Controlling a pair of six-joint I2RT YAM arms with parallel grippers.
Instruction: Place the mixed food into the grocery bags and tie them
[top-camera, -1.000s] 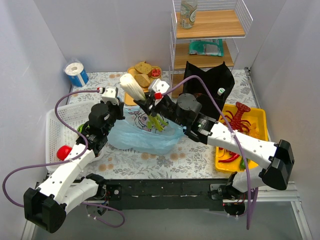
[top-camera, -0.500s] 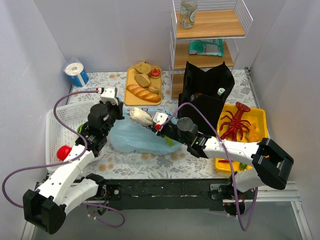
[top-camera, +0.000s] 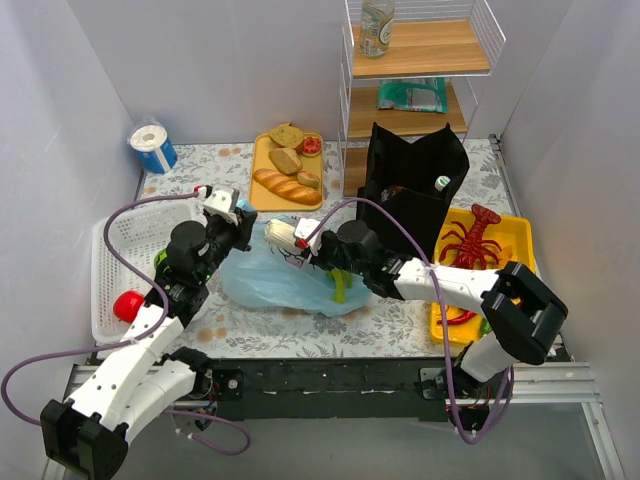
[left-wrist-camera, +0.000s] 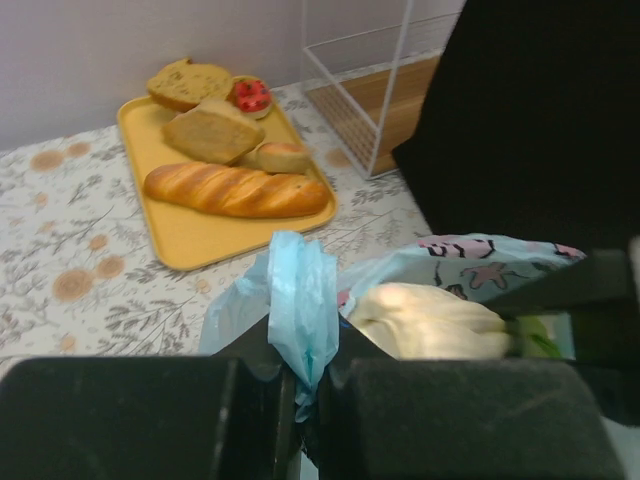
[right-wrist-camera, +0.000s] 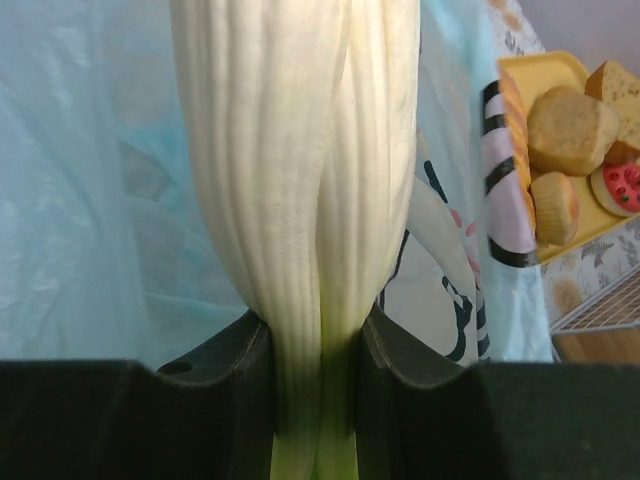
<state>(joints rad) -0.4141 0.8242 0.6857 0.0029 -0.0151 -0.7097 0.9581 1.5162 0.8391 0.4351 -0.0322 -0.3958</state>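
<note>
Two jobs at once: my left gripper pinches the handle of the light-blue bag while my right gripper, clamped on a pale stalk at the bag's mouth, must next, I judge, push it inside and release.

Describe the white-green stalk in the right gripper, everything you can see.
The stalk is a ribbed, creamy-white bulb narrowing to pale green stems. The right gripper clamps its narrow neck. It lies over the light-blue bag, white end toward the left gripper, which pinches the bag's handle.
</note>
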